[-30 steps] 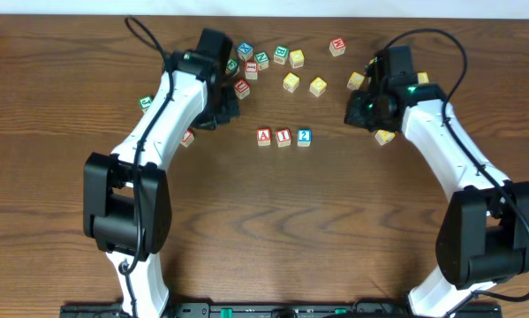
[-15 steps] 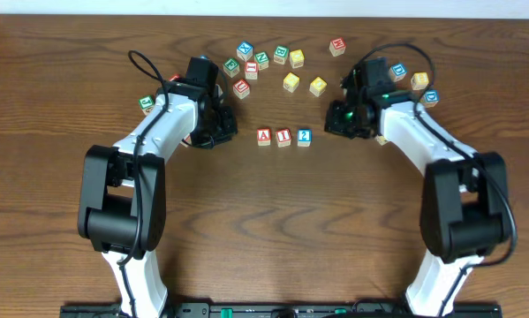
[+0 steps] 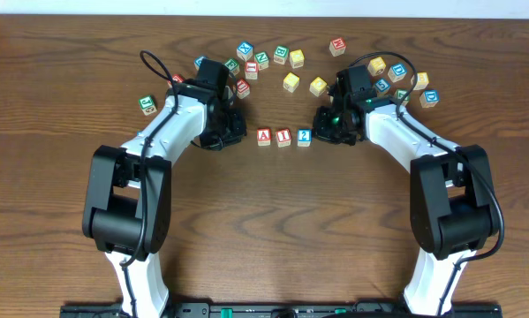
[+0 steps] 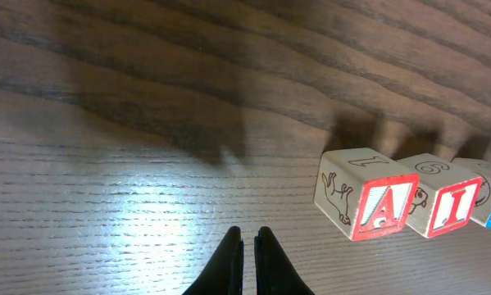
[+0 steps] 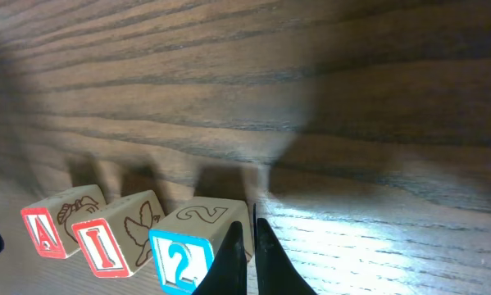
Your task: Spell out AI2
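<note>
Three blocks stand in a row at the table's middle: the red-framed A [image 3: 264, 136], the red-framed I [image 3: 283, 137] and the blue-framed 2 [image 3: 304, 136]. The left wrist view shows A [image 4: 380, 209] and I [image 4: 452, 206]; the right wrist view shows A [image 5: 47, 228], I [image 5: 106, 242] and 2 [image 5: 182, 258]. My left gripper [image 3: 231, 130] is shut and empty, just left of A; its fingertips [image 4: 247, 238] hover over bare wood. My right gripper [image 3: 321, 126] is shut and empty [image 5: 247, 225], its tips right at the 2 block's right edge.
Several loose letter blocks lie scattered along the back, among them yellow cubes [image 3: 290, 82] [image 3: 318, 86] [image 3: 420, 81], a green block [image 3: 146, 103] at the far left and more behind the right arm.
Both arms have swung inward toward the row. The left gripper moved right to near the A, the right gripper moved left to beside the 2. The three blocks have not moved.
</note>
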